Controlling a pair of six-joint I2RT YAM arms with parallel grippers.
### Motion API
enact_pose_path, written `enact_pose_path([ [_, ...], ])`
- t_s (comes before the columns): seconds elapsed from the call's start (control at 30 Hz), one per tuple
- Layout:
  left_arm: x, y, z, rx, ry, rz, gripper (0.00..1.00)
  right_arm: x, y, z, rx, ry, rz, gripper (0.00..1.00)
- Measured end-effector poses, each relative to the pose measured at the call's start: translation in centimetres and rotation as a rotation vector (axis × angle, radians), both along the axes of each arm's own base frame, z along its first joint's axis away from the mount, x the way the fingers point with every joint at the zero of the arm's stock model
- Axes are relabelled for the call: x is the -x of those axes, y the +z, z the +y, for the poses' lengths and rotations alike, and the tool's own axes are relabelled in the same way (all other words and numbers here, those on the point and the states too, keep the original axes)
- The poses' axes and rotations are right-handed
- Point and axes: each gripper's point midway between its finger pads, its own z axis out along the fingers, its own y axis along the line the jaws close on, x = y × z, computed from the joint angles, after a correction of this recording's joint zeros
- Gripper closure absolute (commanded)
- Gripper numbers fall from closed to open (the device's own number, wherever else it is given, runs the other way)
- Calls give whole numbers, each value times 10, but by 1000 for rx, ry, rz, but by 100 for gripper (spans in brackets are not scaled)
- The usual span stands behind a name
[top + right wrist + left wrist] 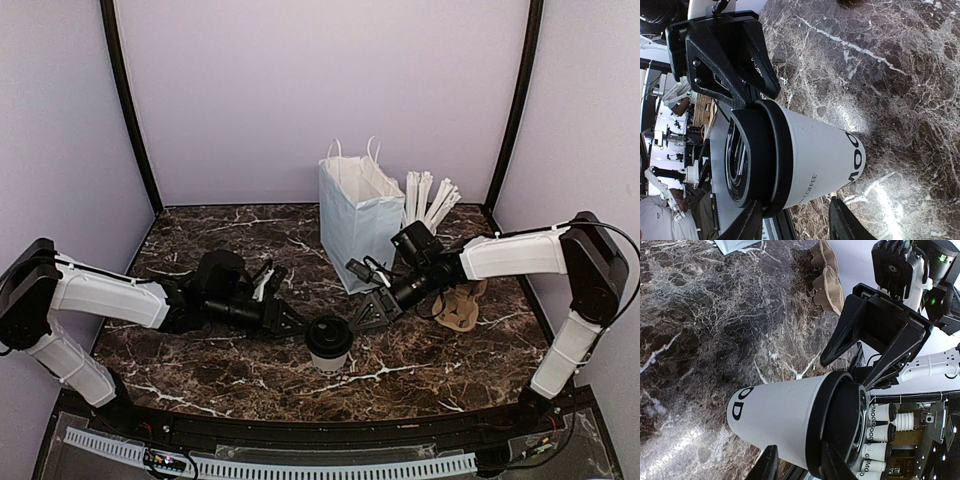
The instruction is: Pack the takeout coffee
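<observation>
While the coffee cup [328, 342] stands upright near the front of the table [200, 240], well short of the paper bag [355, 215], my left gripper [290, 320] and right gripper [369, 312] flank it, both partly open and holding nothing. I judge this the grasping step: next, one gripper must close on the cup below its lid, level, before lifting it toward the bag.

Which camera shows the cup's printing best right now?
Right wrist. The cup fills the frame side-on there, with large dark letters near its base and a small COFFEE line legible. Left wrist also shows its side, but only two large letters. Top external sees mostly the black lid, with no readable print.
</observation>
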Motion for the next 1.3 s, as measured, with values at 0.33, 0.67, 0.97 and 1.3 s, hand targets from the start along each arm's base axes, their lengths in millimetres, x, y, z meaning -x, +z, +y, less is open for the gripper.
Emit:
enact_pose_path([
  [0.33,0,-2,-3,19,-5,7,78,0,-6,0,14,4,28,68],
  [0.67,4,-16,-3,59,6,53,87,-4,-11,5,16,19,102,72],
  [0.97,4,-14,-4,82,11,30,86,-7,-9,4,28,18,50,68],
  [1.3,0,-1,-1,-16,19,-80,79,-15,-3,2,80,44,-101,47],
])
